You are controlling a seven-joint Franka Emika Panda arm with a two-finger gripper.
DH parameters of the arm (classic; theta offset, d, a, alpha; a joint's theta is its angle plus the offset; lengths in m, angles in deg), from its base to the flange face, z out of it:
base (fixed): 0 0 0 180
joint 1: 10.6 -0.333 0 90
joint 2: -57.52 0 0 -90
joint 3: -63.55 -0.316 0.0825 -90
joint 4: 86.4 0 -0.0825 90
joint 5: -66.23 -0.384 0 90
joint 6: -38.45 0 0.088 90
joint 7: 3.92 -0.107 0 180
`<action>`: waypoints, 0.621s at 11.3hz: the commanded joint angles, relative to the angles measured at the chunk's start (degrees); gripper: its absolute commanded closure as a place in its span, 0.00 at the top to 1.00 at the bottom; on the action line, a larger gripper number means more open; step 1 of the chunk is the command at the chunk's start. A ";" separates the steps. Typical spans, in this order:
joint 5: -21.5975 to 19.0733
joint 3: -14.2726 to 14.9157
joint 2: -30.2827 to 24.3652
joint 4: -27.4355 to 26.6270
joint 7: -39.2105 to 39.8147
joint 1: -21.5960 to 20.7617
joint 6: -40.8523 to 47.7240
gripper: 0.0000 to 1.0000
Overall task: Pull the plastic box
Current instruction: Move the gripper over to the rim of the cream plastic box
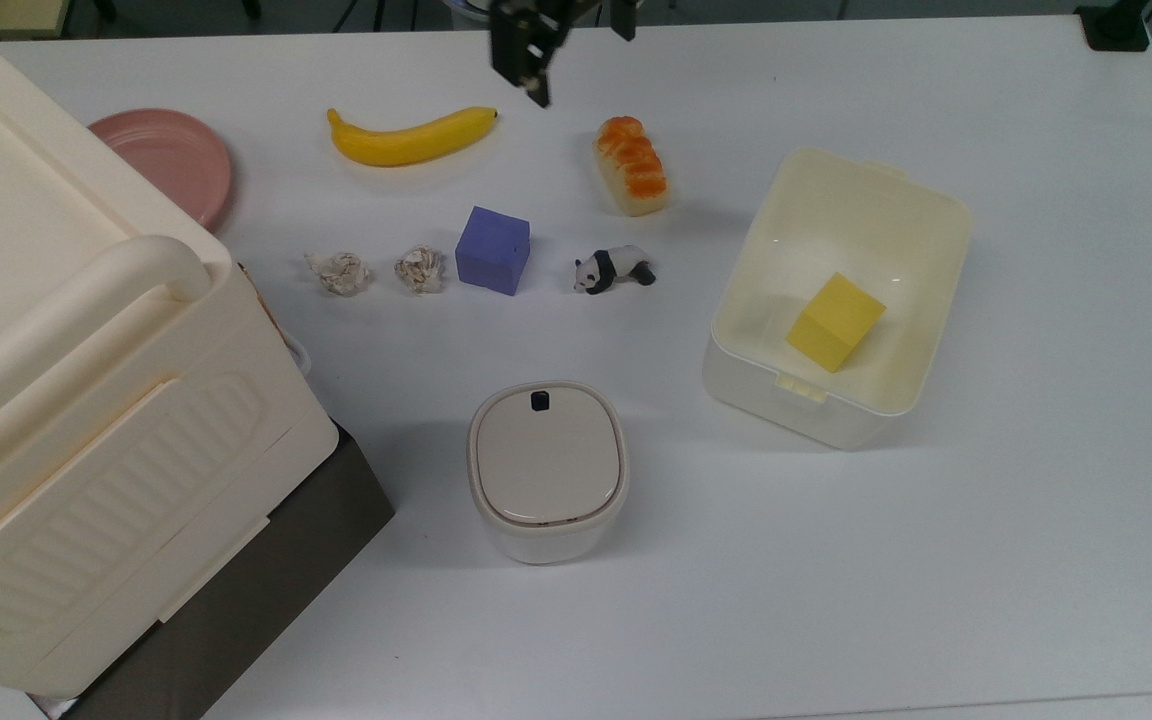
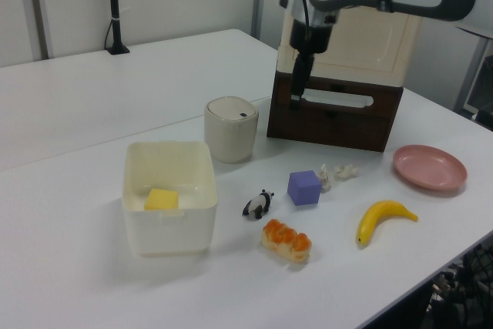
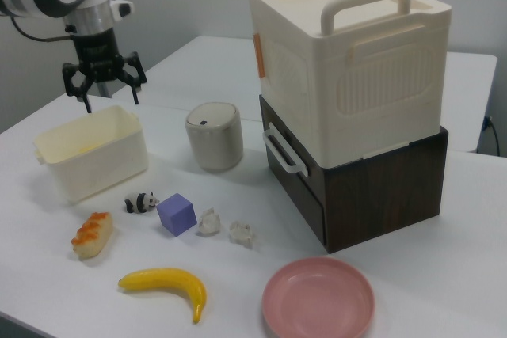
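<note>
The plastic box point(image 1: 786, 400) is a cream lidless tub standing at the top view's right, with a latch tab on its near rim. A yellow cube point(image 1: 834, 320) lies inside it. The tub stands at the left view's left point(image 2: 173, 229) and at the right view's left point(image 3: 99, 165). My gripper point(image 3: 109, 100) hangs open and holds nothing, high in the air and still short of the box, only lining up with the box's far rim in the right view. In the top view the gripper point(image 1: 582, 66) comes in at the upper edge, between the banana and the bread. The left view has the gripper point(image 2: 296, 94) edge-on in front of the dark cabinet.
A huge cream crate point(image 1: 86, 400) sits on a dark brown cabinet point(image 1: 266, 580) at the top view's left. A lidded canister point(image 1: 546, 468) stands mid-table. A banana point(image 1: 411, 138), bread point(image 1: 633, 165), panda point(image 1: 613, 269), purple cube point(image 1: 493, 249), two paper wads point(image 1: 338, 271) and a pink plate point(image 1: 171, 160) are scattered about.
</note>
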 commanded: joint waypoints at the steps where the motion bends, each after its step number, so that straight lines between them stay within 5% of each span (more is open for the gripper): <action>1: -0.45 -5.36 3.17 0.56 10.23 -0.19 -9.22 1.00; 3: -0.63 -8.61 8.18 2.40 8.48 -1.77 -16.69 1.00; 7: -0.72 -9.77 14.96 2.49 0.38 -7.65 -27.69 1.00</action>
